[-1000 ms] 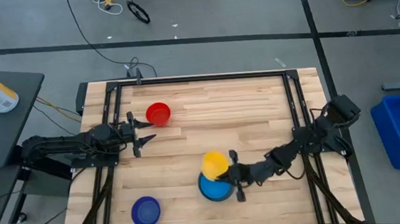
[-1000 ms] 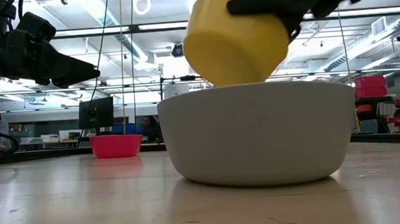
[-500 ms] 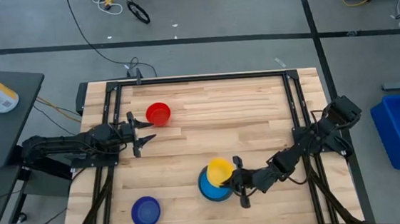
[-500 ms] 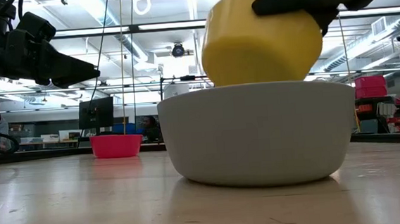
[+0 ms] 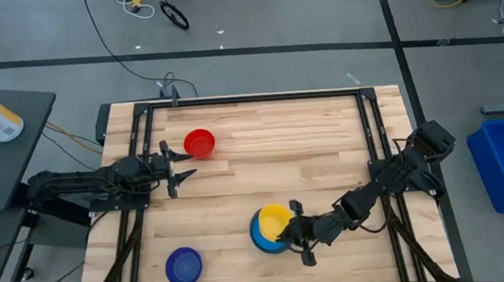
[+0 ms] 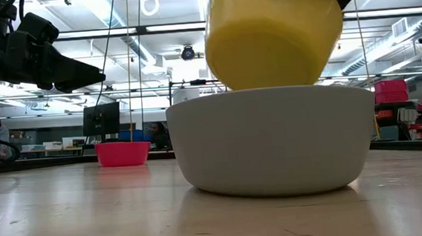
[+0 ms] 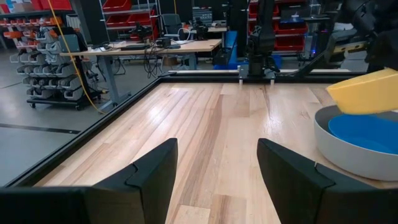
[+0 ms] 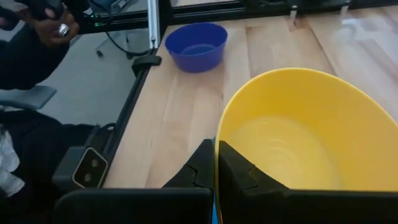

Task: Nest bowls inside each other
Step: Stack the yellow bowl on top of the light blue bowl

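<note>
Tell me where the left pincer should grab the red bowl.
Probably the rim of the red bowl, from above: it sits upright and open, so one finger can go inside the wall and one outside. The left pincer waits open just beside it.

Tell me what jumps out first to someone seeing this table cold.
The yellow bowl, pinched at its rim by the right gripper, hangs tilted over the pale grey bowl near the table's front edge, where a light blue bowl already sits inside. The left gripper waits open beside the red bowl, and the dark blue bowl stands alone at the front left.
</note>
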{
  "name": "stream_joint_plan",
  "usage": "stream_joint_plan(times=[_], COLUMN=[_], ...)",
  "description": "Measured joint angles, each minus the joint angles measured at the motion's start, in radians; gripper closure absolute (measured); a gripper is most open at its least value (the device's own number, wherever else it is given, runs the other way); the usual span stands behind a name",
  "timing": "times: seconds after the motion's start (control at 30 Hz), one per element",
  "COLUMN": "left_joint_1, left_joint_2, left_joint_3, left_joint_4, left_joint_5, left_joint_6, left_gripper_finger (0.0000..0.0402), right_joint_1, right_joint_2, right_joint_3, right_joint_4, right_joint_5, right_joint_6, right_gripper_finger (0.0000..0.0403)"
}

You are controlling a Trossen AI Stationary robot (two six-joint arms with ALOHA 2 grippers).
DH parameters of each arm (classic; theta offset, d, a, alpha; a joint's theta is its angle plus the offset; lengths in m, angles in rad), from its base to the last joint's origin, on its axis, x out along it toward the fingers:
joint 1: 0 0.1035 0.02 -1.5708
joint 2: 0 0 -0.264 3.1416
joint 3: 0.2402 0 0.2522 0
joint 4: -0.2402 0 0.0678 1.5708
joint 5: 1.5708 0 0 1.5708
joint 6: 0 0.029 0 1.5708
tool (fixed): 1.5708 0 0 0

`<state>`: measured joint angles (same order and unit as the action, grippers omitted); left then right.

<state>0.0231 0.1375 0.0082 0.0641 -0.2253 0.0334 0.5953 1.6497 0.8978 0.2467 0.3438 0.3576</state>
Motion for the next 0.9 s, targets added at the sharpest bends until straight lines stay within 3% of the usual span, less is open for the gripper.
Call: stream_joint_plan(times=[0.23,0.5,0.9], left_joint_1=[0.0,0.0,0.0], left_joint_2=[0.0,0.0,0.0], left_joint_3=[0.0,0.0,0.0], left_joint_4=[0.001,0.0,-0.002], left_joint_5=[0.0,0.0,0.002], left_joint_6=[0.0,0.0,-0.001], left_gripper_finger=[0.0171,0.0171,0.0171], right_joint_1=[-0.011,-0.04,-0.045], right_joint_2=[0.039,0.175,0.18], right_joint_3=[0.026,0.205,0.259], right_joint_4=[-0.042,-0.241,-0.368], right_joint_5=[-0.047,-0.137,-0.165], right_joint_6=[0.014,-0.001,-0.007], right_gripper_finger=[0.0399,0.0401,0.0401])
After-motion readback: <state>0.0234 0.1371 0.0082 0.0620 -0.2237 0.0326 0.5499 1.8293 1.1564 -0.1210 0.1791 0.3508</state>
